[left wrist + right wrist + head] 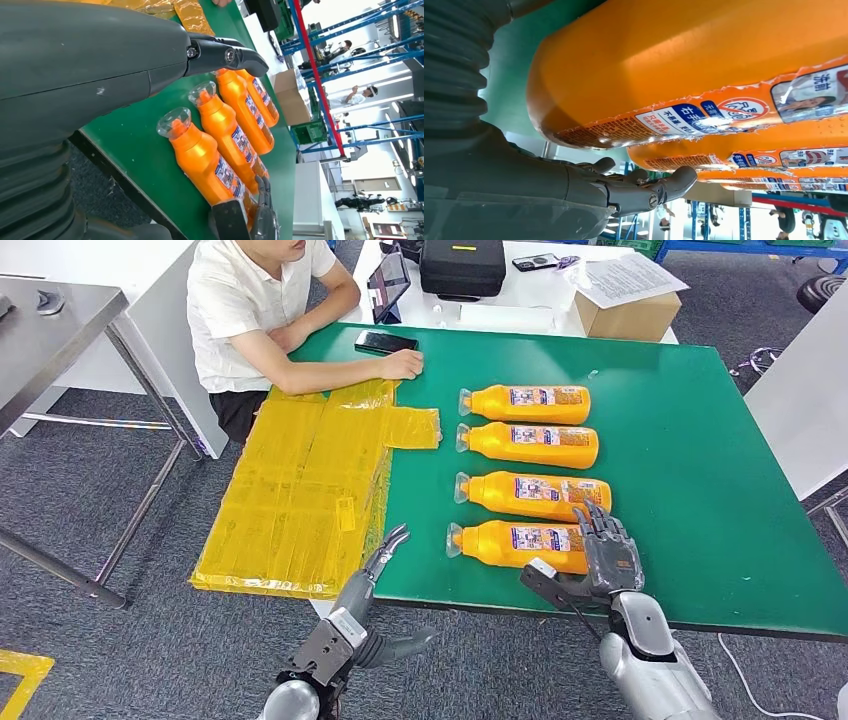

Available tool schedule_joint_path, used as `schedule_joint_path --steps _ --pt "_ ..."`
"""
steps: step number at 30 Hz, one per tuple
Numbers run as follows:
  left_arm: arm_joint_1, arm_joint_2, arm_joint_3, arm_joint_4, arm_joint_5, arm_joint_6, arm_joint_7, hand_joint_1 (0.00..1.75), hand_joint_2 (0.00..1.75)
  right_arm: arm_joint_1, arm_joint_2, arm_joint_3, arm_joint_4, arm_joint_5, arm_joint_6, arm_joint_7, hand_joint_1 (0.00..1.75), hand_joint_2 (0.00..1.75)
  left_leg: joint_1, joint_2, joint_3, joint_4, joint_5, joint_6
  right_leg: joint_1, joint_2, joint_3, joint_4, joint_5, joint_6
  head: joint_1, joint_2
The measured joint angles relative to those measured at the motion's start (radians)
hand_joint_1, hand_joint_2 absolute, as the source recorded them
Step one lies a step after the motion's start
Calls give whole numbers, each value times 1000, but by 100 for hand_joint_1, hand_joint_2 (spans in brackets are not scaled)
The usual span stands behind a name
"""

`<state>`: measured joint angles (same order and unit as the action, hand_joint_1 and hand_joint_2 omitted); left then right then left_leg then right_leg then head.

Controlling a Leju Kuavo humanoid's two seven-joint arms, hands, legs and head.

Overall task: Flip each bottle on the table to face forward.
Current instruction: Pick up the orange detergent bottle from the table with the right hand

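Four orange bottles lie side by side on the green table (pixel 700 460), clear caps pointing left and labels up. From far to near they are the first (pixel 530 403), second (pixel 535 444), third (pixel 535 495) and nearest bottle (pixel 520 543). My right hand (pixel 605 550) is at the nearest bottle's base end. Its fingers spread over that end, its thumb lies along the near side, and nothing is gripped. The right wrist view shows that bottle (pixel 684 60) close above the extended fingers (pixel 644 192). My left hand (pixel 360 600) hovers open off the table's front edge, left of the caps (pixel 172 122).
A person sits at the table's far left corner with a forearm (pixel 340 370) on it, beside a phone (pixel 385 341). A yellow plastic sheet (pixel 310 480) hangs over the left edge. A cardboard box (pixel 628 310) and a black case (pixel 462 265) stand behind. A metal table (pixel 50 320) stands far left.
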<state>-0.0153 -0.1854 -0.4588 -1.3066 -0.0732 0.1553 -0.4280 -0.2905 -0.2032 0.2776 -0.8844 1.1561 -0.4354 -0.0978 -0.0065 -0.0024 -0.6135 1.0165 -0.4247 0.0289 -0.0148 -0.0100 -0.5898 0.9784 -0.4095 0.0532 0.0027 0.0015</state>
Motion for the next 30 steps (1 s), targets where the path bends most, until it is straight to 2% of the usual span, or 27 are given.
schedule_joint_path --steps 2,5,6,11,22,30 --pt "0 0 0 0 0 0 1 0 175 -2 1 0 3 -1 2 1 6 175 0 0 1 0 0 0 0 0 0 0 0 0 0 0" --pt "0 0 0 0 0 -1 3 0 175 -2 1 0 5 -6 18 4 137 175 0 0 2 0 0 0 0 0 2 0 0 0 0 0" --pt "1 0 0 0 0 -1 3 0 175 -1 1 0 6 -10 29 5 175 175 0 0 2 0 0 0 0 0 2 0 0 0 0 0" --pt "4 0 2 0 -2 -3 5 0 175 9 0 1 6 -52 58 -3 175 175 0 0 4 0 0 0 0 0 3 0 0 0 0 0" --pt "4 0 4 0 -10 -7 5 0 175 25 7 -18 4 -193 94 -89 175 175 1 1 6 0 -1 0 1 1 4 0 0 0 0 0" --pt "4 0 5 -1 -2 -5 -10 0 175 47 28 -49 -23 -378 182 -211 175 175 1 5 10 0 -2 -2 1 5 6 0 0 -1 0 0"
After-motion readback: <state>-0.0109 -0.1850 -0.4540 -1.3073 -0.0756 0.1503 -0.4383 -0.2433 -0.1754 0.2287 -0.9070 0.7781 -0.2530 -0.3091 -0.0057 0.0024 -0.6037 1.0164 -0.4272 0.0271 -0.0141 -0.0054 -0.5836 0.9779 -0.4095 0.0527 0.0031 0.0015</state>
